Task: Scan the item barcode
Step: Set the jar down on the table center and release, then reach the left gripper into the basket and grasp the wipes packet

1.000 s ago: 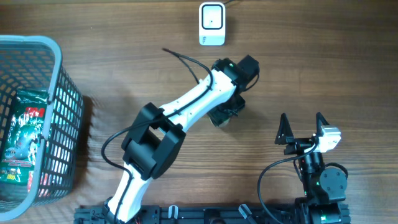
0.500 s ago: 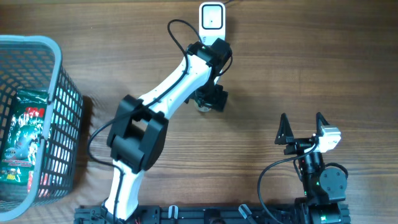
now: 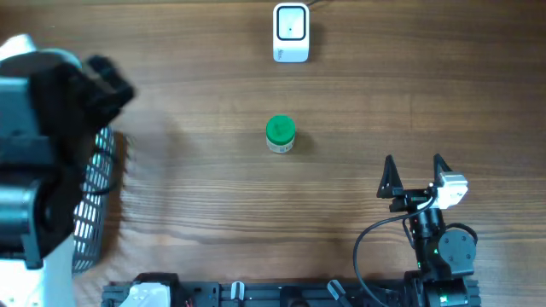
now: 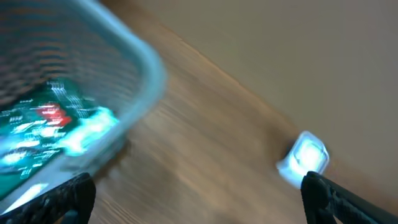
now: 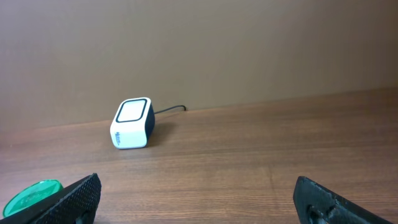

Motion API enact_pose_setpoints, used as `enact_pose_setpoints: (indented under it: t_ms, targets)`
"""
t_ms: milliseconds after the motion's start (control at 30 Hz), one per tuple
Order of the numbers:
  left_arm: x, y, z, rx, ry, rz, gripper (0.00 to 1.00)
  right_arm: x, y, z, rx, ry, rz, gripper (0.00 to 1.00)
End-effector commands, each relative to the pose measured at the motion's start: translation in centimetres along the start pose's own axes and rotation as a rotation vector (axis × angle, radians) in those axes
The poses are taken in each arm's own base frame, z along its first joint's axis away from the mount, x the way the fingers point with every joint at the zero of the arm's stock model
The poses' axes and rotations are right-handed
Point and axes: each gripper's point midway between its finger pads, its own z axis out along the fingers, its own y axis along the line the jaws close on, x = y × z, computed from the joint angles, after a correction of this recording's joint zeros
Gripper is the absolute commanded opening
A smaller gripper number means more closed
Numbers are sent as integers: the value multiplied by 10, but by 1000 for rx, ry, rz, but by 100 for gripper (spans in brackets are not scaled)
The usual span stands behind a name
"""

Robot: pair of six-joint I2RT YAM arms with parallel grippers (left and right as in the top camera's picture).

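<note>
At far left, the basket (image 4: pixel 146 68) holds a green packet (image 4: pixel 53 124); left tool (image 4: pixel 196 190) and right tool (image 3: pixel 413 164) gape empty.

My left arm (image 3: pixel 34 170) hung high at the far left, close under the overhead camera and blurred, its jaws spread wide, gripping nothing. My right arm (image 3: pixel 439 243) sat folded low at the near right, jaws wide apart and empty.

Matt wood-grain table (image 3: pixel 188 85), smooth white plastic scanner (image 3: pixel 291 32), plastic lattice basket (image 3: pixel 94 213).

Blurred, a blue basket (image 4: pixel 146 68) holding a green packet (image 4: pixel 50 127) sits left of the white scanner (image 4: pixel 303 158) on the table (image 4: pixel 205 168).
</note>
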Motion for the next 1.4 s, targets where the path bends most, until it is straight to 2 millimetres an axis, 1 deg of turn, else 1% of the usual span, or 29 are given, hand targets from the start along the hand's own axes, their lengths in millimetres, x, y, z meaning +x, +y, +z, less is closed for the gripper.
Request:
enact_pose_setpoints:
  t_ms: [0,100,167,200,233,300,367,400,433,467,533,567,633,667,733,767,1000,1067,1167,1200,1300,1367]
  targets:
    - [-21,68,16,-149,10,-286,100,0,2,0,-8,-2,3,100]
    - [-21,121,50,-200,82,-478,100,0,2,0,-8,-2,4,100]
    - [-12,146,78,-194,119,-550,100,0,2,0,-8,-2,3,100]
    - [-5,153,95,-159,137,-554,100,0,2,0,-8,-2,3,100]
    - [10,161,117,-113,165,-567,100,0,2,0,-8,-2,4,100]
    - [37,180,149,-83,190,-603,100,0,2,0,-8,-2,4,100]
    - [63,196,170,-99,222,-628,100,0,2,0,-8,-2,3,100]
    - [74,202,179,-108,236,-636,100,0,2,0,-8,-2,3,100]
    - [80,206,186,-114,246,-641,100,0,2,0,-8,-2,4,100]
    - [87,212,199,-126,274,-651,100,0,2,0,-8,-2,4,100]
    - [98,219,214,-144,314,-666,100,0,2,0,-8,-2,4,100]
    - [110,226,225,-164,357,-682,100,0,2,0,-8,-2,4,100]
    - [128,233,239,-192,419,-704,100,0,2,0,-8,-2,4,100]
    - [133,236,242,-200,437,-710,100,0,2,0,-8,-2,4,100]
    - [146,236,251,-184,487,-716,100,0,2,0,-8,-2,4,100]
    - [147,234,254,-165,495,-706,100,0,2,0,-8,-2,4,100]
    - [155,238,267,-161,515,-693,100,0,2,0,-8,-2,4,100]
    - [160,233,273,-152,531,-678,100,0,2,0,-8,-2,4,100]
    - [178,221,285,-130,587,-602,100,0,2,0,-8,-2,4,100]
    - [184,219,289,-133,604,-590,91,0,2,0,-8,-2,4,100]
    - [192,222,294,-147,624,-588,38,0,2,0,-8,-2,3,100]
    - [192,223,294,-148,623,-563,29,0,2,0,-8,-2,3,100]
